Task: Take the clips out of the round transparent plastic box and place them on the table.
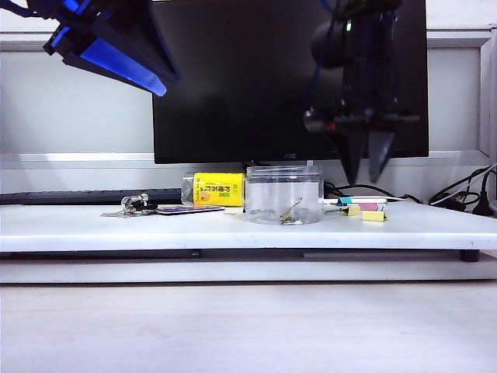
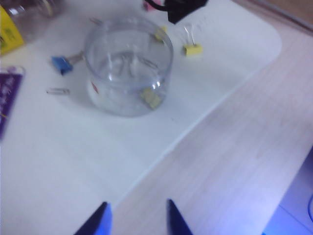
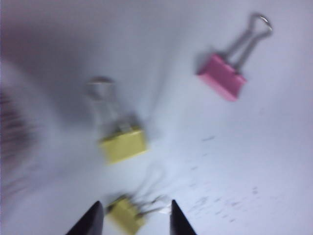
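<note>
Right claw (image 3: 133, 218) spread above two yellow clips (image 3: 122, 144) on the bench (image 1: 78, 225), left claw (image 2: 137, 218) spread and high; one clip (image 2: 151, 98) left in the box (image 2: 128, 63): light, stiff, pinch its body.

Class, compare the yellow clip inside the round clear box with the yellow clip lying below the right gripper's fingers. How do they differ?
The clip in the round transparent plastic box, the boxed clip, sits behind clear plastic; the freed clip lies on the bare table. The boxed clip has no gripper near it; the freed clip lies below the open right gripper. Both are small, yellow, wire-handled.
</note>
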Tool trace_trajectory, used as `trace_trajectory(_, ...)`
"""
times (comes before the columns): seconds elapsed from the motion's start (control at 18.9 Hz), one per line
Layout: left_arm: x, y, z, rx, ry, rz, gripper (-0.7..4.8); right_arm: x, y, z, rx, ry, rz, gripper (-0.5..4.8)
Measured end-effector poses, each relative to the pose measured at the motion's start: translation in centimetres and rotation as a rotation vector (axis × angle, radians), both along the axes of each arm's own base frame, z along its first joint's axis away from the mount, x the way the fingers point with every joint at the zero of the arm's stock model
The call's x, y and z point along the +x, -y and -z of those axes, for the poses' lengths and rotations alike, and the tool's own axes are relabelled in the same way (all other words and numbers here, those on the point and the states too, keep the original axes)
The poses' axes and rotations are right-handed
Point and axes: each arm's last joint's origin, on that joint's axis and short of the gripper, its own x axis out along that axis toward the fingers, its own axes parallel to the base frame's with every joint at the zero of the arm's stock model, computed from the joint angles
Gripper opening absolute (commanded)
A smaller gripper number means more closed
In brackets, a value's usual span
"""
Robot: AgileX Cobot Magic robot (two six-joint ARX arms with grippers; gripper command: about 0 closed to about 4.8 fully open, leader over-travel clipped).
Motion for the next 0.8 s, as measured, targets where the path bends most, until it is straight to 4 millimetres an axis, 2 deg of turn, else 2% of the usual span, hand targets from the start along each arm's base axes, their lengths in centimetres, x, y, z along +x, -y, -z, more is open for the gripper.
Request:
trace_trajectory(0.32,0.7,0.6,-0.7,-0.094,0.065,0.019,1.56,-2.0,-0.8,-3.0,0.135,0.015,-0.061,1.8)
trace_trajectory(0.64,2.0,1.5,0.9,-0.066,0.02,0.007,1.57,-3.3,-3.8,-3.2,0.183,0.022,-0.154,1.8)
trace_trajectory(0.8,2.2,1.4,1.0,-0.044,0.033,-0.032,1.57,-3.7,-4.9,-3.3,0.19,0.034,-0.183,1.8)
